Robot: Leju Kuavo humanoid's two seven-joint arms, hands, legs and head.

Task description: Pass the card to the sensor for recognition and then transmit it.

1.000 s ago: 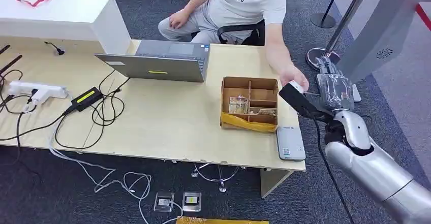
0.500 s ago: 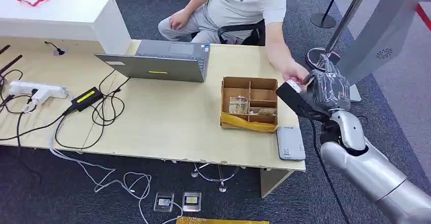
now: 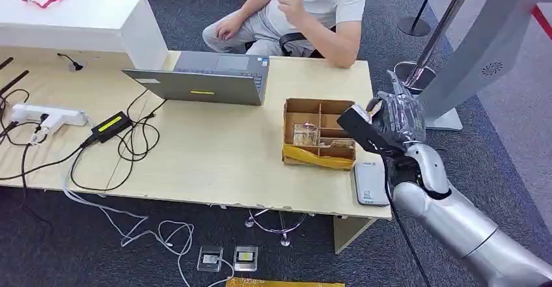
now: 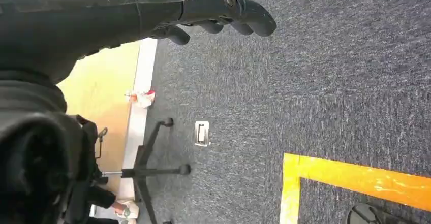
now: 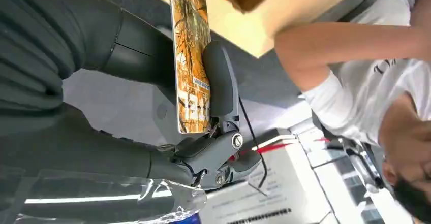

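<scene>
The thin orange-patterned card [image 5: 189, 56] is held edge-on in the right hand [image 3: 396, 119], which is raised off the far right corner of the pale wooden table [image 3: 215, 157] — w/ the card pinched between the thick grey thumb and a dark finger [image 5: 218, 79], as seen in the right wrist view. So the right hand is clamped on the card; remaining fingers are hidden under the clear plastic wrap.

The flat grey rectangular sensor pad [image 3: 371, 183] is set at the near right edge of the table, just beside the brown cardboard divided box [image 3: 319, 133], prob. so it can be reached without stretching across. The card is kept above and beyond the pad, not touching it — recognition is judged not yet done.

A person in a white T-shirt [image 3: 319, 4] is seated across the table, likely placed to receive the card after scanning.

The left hand [image 4: 223, 10] hangs beside the body over grey carpet, fingers loosely apart, nothing held.
</scene>
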